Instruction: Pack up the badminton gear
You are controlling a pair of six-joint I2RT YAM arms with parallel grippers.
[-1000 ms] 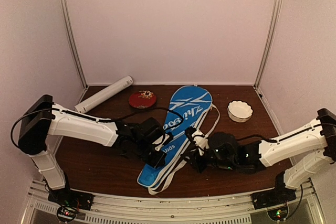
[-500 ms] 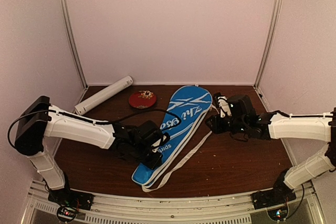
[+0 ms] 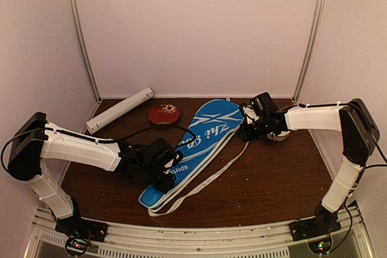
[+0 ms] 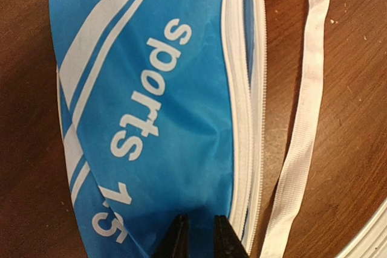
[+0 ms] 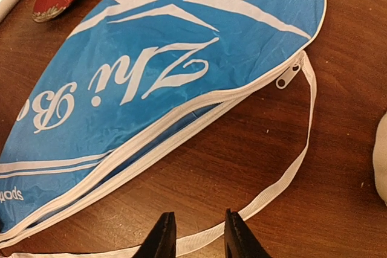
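Observation:
The blue racket bag (image 3: 205, 134) with white lettering lies slantwise across the table, wide end at the back. My left gripper (image 3: 171, 175) sits on its narrow end. In the left wrist view the gripper (image 4: 199, 240) is part open over the blue fabric (image 4: 151, 89). My right gripper (image 3: 245, 132) is by the bag's wide end, open and empty. In the right wrist view it (image 5: 199, 237) hovers over the bag's white strap (image 5: 305, 143). The zip pull (image 5: 287, 77) is near the wide end. The long white tube (image 3: 120, 108) lies back left. Rackets and shuttlecocks are out of view.
A small red round dish (image 3: 164, 113) sits between the tube and the bag. A white bowl (image 5: 381, 161) shows at the right edge of the right wrist view, next to my right gripper. The loose strap (image 3: 217, 170) trails over the table right of the bag.
My right arm has swung from the front centre to the back right by the bag's wide end. My left gripper has drawn the bag's narrow end left.

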